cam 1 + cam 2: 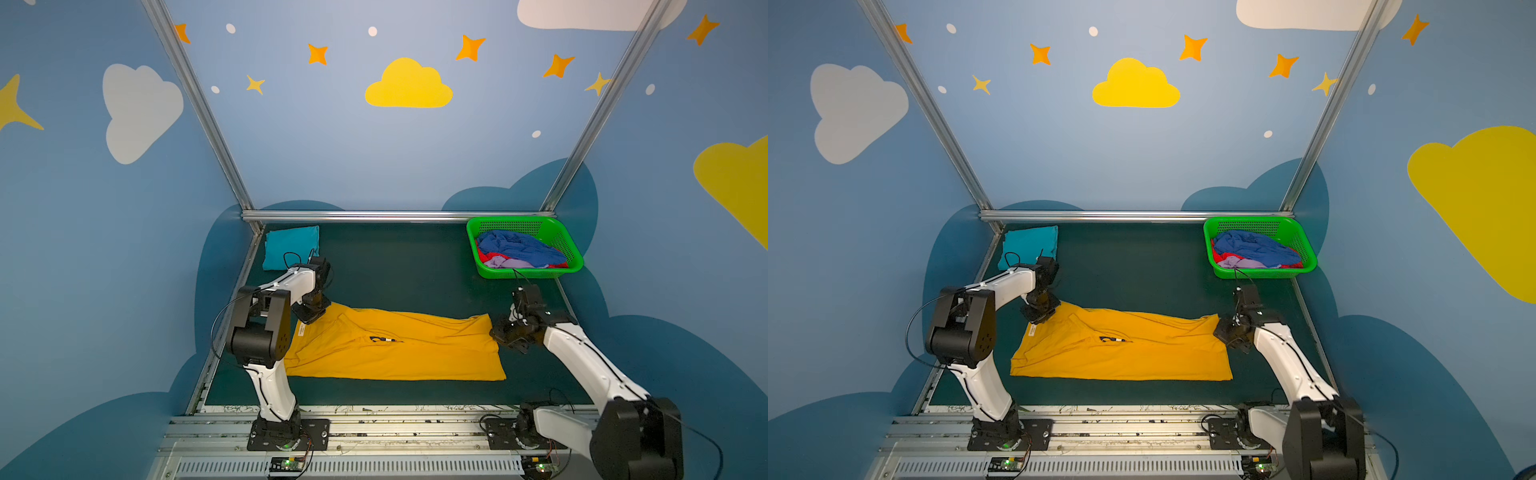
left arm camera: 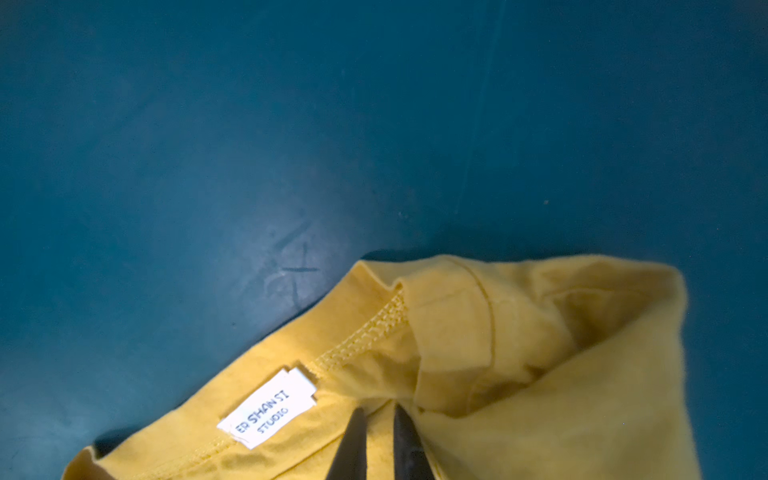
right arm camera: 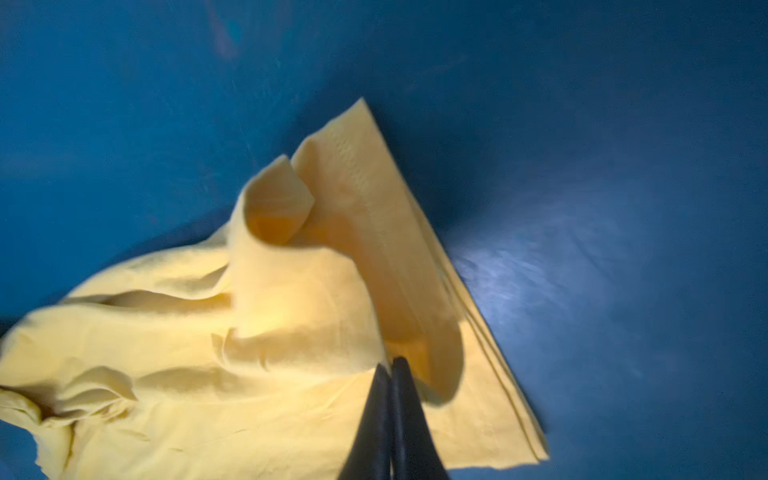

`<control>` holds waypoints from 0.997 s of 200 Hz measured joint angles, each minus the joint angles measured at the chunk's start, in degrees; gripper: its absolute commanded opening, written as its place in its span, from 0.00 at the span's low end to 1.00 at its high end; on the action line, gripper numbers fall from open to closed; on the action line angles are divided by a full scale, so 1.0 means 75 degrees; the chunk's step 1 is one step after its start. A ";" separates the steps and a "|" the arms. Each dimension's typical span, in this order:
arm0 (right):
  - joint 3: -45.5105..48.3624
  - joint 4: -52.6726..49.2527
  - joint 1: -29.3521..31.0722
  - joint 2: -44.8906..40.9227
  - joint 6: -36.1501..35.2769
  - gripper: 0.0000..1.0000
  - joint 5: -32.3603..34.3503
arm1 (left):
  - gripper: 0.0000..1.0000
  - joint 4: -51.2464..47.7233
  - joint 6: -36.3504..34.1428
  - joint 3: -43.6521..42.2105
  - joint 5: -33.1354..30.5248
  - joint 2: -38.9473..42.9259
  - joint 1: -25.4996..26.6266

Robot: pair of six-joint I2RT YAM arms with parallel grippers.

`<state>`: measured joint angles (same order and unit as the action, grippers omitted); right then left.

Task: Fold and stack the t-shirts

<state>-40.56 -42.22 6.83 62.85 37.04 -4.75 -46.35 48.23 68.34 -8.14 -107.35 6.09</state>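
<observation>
Because the next fold wants both ends of the cloth raised together, the left tool (image 2: pixel 379 411) is part open low at the yellow t-shirt (image 1: pixel 395 349) just beside its white neck label (image 2: pixel 270 409), not yet closed on the cloth. The right tool (image 3: pixel 390 365) is closed tight, tips together, at a raised fold by the hem corner. The cloth peaks toward it, so I judge it gripped.

In both top views the shirt lies lengthwise across the middle of the frame on the dark surface (image 1: pixel 407 266), collar at the left and hem at the right. It seems already narrowed by a lengthwise fold.

Each arm reaches in from the rail at the bottom of the frame, elbow raised and wrist bent down, 1 tool at each end of the shirt's upper edge.

A folded teal t-shirt (image 1: pixel 291 247) sits at the upper left of the surface, probably the stack's base. The green basket (image 1: pixel 575 266) at the upper right holds crumpled t-shirts (image 1: pixel 515 249), blue, red and lavender.
</observation>
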 measured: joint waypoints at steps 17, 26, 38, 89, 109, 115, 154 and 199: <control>0.0274 -0.0122 -0.0064 -0.0734 0.0239 0.00 0.0143 | 0.16 0.0003 -0.0012 0.0000 0.0020 0.0000 -0.0012; 0.0493 -0.0207 -0.0064 -0.1102 0.0431 0.00 0.0160 | 0.16 0.0003 -0.0029 0.0000 0.0029 0.0000 -0.0017; 0.0819 -0.0341 -0.0061 -0.1612 0.0659 0.00 0.0157 | 0.16 0.0006 -0.0052 0.0000 0.0047 0.0000 -0.0023; 0.2005 -0.0816 -0.0055 -0.3826 0.1320 0.33 0.0160 | 0.16 0.0073 -0.0114 -0.0055 0.0140 0.0044 -0.0064; 0.2261 -0.1000 -0.0055 -0.4307 0.1454 0.52 0.0239 | 0.16 0.0108 -0.0117 -0.0087 0.0175 0.0076 -0.0082; 0.2273 -0.1055 -0.0055 -0.4357 0.1460 0.53 0.0268 | 0.16 0.0122 -0.0117 -0.0099 0.0178 0.0087 -0.0085; 0.1303 -0.1087 0.0099 -0.3025 0.0921 0.32 0.0565 | 0.18 0.0093 -0.0140 -0.0102 0.0125 0.0122 -0.0035; -0.0825 -0.0128 0.1667 -0.0268 -0.0455 0.37 0.1454 | 0.34 -0.0385 -0.0280 0.0181 -0.0650 0.0332 0.0484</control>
<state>-46.74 -43.18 19.33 60.84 33.63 6.15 -49.23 46.13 69.69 -13.02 -104.86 9.72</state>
